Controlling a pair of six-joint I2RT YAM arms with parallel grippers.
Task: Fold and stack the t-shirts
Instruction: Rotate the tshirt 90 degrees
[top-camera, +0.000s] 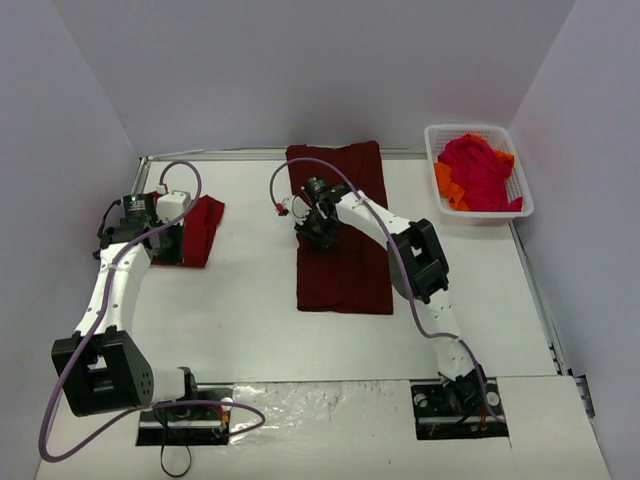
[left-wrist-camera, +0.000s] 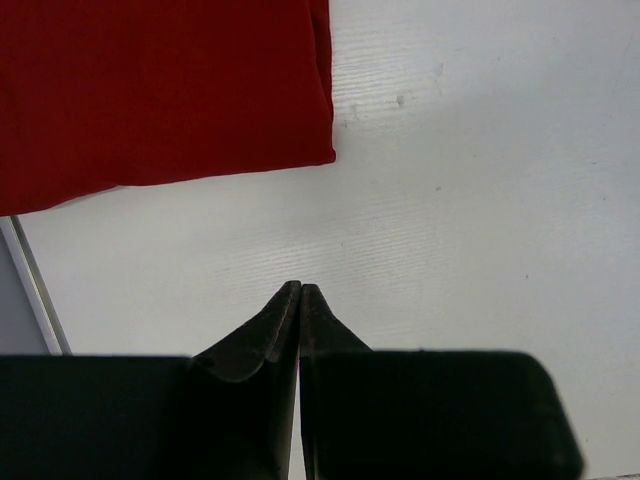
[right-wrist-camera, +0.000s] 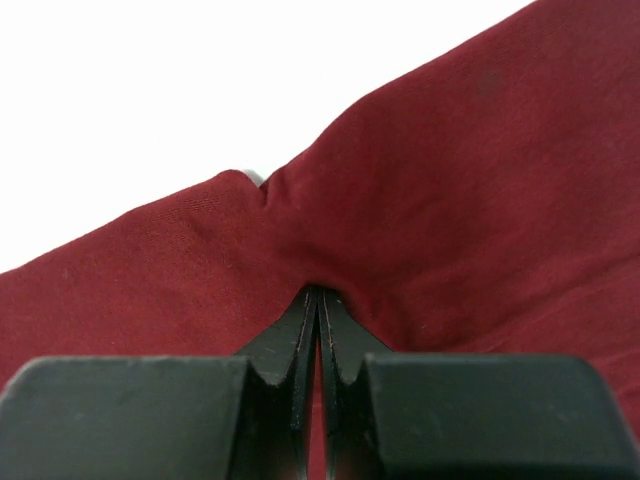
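A large dark maroon t-shirt (top-camera: 345, 270) lies flat along the middle of the table. My right gripper (top-camera: 318, 232) is at its left edge, shut on a pinch of the maroon cloth (right-wrist-camera: 480, 200). In the right wrist view creases run into my right gripper (right-wrist-camera: 318, 292). A brighter red t-shirt (top-camera: 205, 225) lies folded at the far left. My left gripper (top-camera: 165, 240) hovers beside it, shut and holding nothing. In the left wrist view my left gripper (left-wrist-camera: 301, 287) is over bare table, short of the red t-shirt (left-wrist-camera: 160, 90). A crimson t-shirt (top-camera: 478, 170) and an orange t-shirt (top-camera: 447, 185) lie heaped at back right.
The white lattice basket (top-camera: 478, 130) holding the heaped shirts stands in the back right corner against the wall. A metal rail (left-wrist-camera: 35, 285) runs along the table's left edge. A shiny crinkled sheet lies at the near edge between the arm bases.
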